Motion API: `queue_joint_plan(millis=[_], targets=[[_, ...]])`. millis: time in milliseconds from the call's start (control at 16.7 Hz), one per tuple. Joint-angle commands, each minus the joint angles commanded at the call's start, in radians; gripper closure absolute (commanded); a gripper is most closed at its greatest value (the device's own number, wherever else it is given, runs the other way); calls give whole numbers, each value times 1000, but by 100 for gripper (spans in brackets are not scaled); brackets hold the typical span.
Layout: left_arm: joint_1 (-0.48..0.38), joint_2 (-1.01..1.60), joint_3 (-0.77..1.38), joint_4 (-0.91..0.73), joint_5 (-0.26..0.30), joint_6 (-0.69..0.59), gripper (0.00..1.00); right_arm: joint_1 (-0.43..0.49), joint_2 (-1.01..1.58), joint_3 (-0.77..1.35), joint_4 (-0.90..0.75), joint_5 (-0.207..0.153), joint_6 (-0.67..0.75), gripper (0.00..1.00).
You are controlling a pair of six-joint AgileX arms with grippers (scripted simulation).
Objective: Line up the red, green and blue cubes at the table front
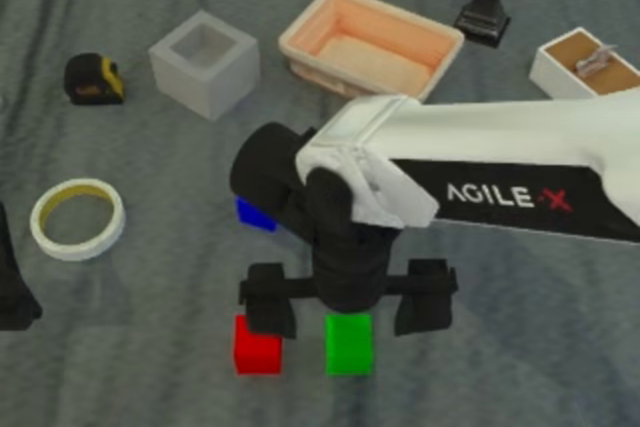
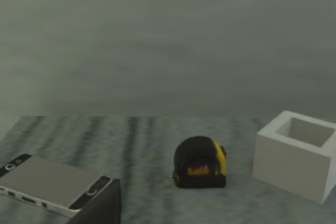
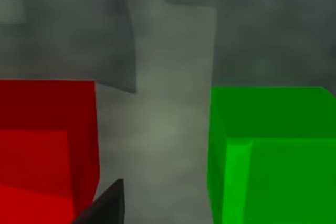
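Near the table [image 1: 560,347] front in the top view, the right gripper [image 1: 346,305] hovers with fingers spread wide and holding nothing, above the green cube [image 1: 348,344]; the red cube [image 1: 257,347] sits just to its left, apart. The blue cube [image 1: 255,214] lies farther back, partly hidden under the arm. The left arm is parked at the left edge.

Left wrist view: a tape measure [image 2: 200,163] beside a grey hollow box [image 2: 297,154].

Right wrist view: red cube [image 3: 42,145] and green cube [image 3: 273,150] with bare table between.

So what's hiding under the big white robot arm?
The blue cube peeks out beneath the right arm, mostly covered. The right gripper hangs open above the red cube and green cube.
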Motion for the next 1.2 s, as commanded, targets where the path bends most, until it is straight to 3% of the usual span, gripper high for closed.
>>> queue_joint_plan(millis=[300,720,960,1200], targets=[[0,0,0,0,0,0,0,-1,-64,95,-163,2,7,0],[-9,29,29,-19,2,-2,0,-18,-94,73,-147,7,-5,0],[-57,209,206,-130,4,-13,0,-99,-270,-65,-55,23,-83,0],[-128,553,518,-319,2,-32,0,-228,-560,-302,95,38,-218,0]])
